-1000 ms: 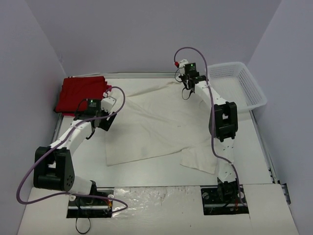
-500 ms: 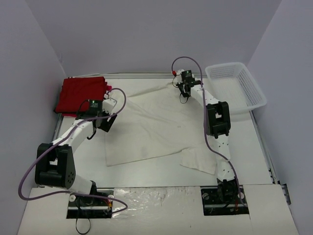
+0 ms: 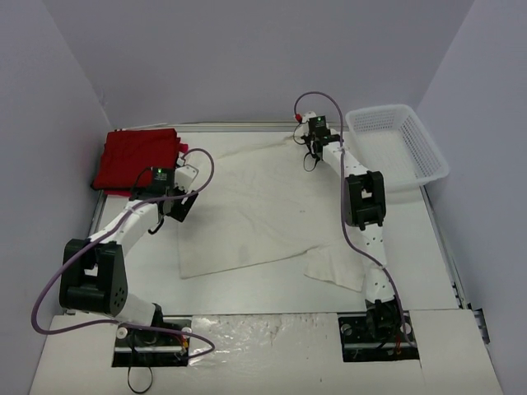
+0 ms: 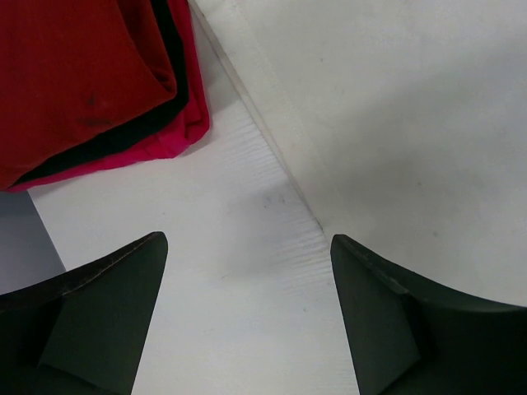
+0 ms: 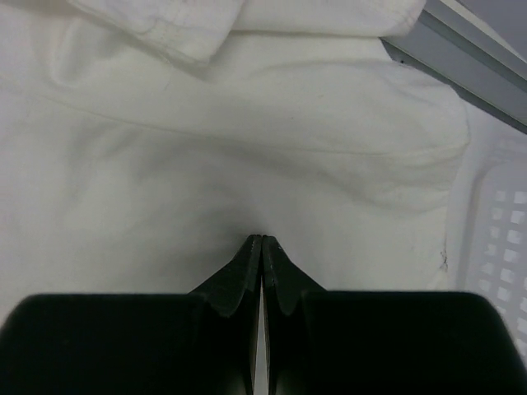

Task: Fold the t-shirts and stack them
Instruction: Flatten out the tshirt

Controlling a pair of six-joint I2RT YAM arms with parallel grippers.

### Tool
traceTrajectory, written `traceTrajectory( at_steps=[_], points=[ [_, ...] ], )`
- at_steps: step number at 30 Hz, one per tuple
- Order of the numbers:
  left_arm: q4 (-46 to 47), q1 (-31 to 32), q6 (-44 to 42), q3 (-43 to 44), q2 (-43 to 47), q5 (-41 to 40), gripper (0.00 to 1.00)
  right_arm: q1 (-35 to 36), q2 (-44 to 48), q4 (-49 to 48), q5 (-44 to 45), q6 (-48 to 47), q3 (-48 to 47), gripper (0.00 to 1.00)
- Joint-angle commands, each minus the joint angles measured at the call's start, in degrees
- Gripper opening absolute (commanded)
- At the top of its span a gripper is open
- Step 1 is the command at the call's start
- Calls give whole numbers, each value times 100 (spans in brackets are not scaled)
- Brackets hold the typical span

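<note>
Two end effectors differ: the left end effector (image 4: pixel 247 251) stays spread wide over bare worktop (image 4: pixel 230 329), between the red t-shirts (image 3: pixel 136 158) stacked at the far-left corner and the cream-white t-shirt (image 3: pixel 255 214) spread mid-worktop. The right end effector (image 5: pixel 262 240), fingers pressed together at that shirt's far edge, has moved down since a second ago, its elbow swung inward.
</note>
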State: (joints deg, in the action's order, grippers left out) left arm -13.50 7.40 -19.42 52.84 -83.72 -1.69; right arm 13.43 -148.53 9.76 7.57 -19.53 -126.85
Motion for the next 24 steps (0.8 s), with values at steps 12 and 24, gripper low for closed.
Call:
traceTrajectory(
  at_steps=[12,24],
  points=[
    [58,60,-27,385,-188,-174,80,-359,-546,316,667,72,-376,0],
    [49,78,114,578,23,222,79,-192,1202,316,105,204,247,0]
  ],
)
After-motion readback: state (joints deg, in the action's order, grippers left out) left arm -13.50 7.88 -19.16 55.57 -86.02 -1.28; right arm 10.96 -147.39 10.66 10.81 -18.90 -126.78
